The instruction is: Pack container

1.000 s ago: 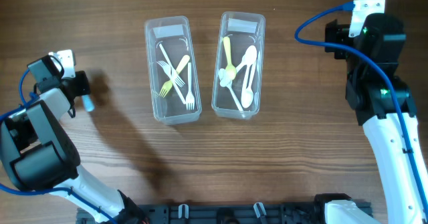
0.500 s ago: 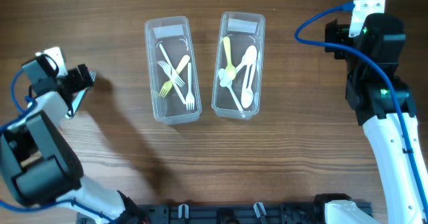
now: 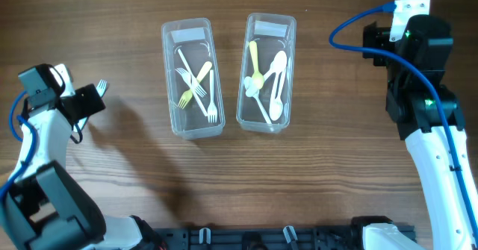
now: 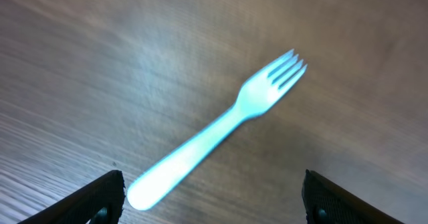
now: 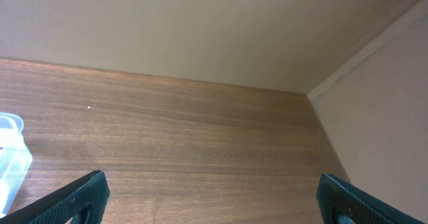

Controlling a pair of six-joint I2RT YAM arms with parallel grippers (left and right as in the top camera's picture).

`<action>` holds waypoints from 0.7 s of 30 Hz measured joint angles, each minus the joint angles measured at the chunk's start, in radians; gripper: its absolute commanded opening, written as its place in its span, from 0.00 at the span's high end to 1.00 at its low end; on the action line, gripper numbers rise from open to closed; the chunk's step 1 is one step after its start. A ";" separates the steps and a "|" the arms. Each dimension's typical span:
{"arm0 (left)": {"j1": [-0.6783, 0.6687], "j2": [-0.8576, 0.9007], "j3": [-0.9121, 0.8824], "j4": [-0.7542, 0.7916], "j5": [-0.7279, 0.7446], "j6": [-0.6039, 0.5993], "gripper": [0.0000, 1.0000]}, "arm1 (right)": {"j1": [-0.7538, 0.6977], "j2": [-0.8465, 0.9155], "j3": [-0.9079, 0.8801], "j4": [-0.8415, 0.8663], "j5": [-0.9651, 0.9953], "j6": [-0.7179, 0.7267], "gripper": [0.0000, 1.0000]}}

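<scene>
Left tool (image 4: 210, 184): jaws apart, over fork (image 4: 221, 127) near left edge of table (image 3: 299, 175). Right tool (image 5: 210, 187): apart, empty. Risk: handle off-centre beside one finger; closing may skid fork away.

A brown wood-grain tabletop (image 3: 314, 175) filled the scene, its grain running from side to side. Beyond its far edge rose a plain beige wall (image 5: 167, 23), which met a second beige wall (image 5: 388, 130) at a pale corner seam (image 5: 348, 65) on the right. Soft light left a whitish sheen (image 4: 157, 53) on the wood, and dim shadows (image 3: 149, 157) lay across it.
</scene>
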 measured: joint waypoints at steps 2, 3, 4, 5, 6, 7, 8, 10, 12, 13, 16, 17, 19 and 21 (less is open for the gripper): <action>0.000 0.051 0.000 -0.007 0.000 0.024 0.11 | 0.000 0.000 0.000 0.000 0.000 0.000 0.00; 0.000 0.064 0.000 -0.007 0.000 0.032 0.10 | 0.000 0.000 0.000 0.000 0.000 0.000 0.00; 0.000 0.074 0.000 -0.007 0.000 0.037 0.10 | 0.000 0.000 0.000 0.000 0.000 0.000 0.00; 0.000 0.092 0.000 -0.007 0.000 0.044 0.10 | 0.000 0.000 0.000 0.000 0.000 0.000 0.00; 0.000 0.105 0.000 -0.006 -0.001 0.051 0.09 | 0.000 0.000 0.000 0.000 0.000 0.000 0.00; -0.002 0.113 0.000 -0.006 0.000 0.056 0.08 | 0.000 0.000 0.000 0.000 0.000 0.000 0.00; -0.006 0.126 0.000 0.001 -0.001 0.063 0.07 | 0.000 0.000 0.000 0.000 0.000 0.000 0.00; -0.027 0.153 0.000 0.036 -0.014 0.084 0.06 | 0.000 0.000 0.000 0.000 0.000 0.000 0.00; -0.048 0.175 0.000 0.071 -0.043 0.095 0.05 | 0.000 0.000 0.000 0.000 0.000 0.000 0.00; -0.063 0.182 0.000 0.101 -0.066 0.105 0.05 | 0.000 0.000 0.000 0.000 0.000 0.000 0.00; -0.080 0.186 -0.001 0.153 -0.090 0.140 0.19 | 0.000 0.000 0.000 0.000 0.000 0.000 0.00; -0.082 0.186 -0.001 0.163 -0.095 0.145 0.30 | 0.000 0.000 0.000 0.000 0.000 0.000 0.00; -0.082 0.186 -0.001 0.155 -0.098 0.158 0.34 | 0.000 0.000 0.000 0.000 0.000 0.000 0.00; -0.082 0.186 0.000 0.113 -0.102 0.148 0.34 | 0.000 0.000 0.000 0.000 0.000 0.000 0.00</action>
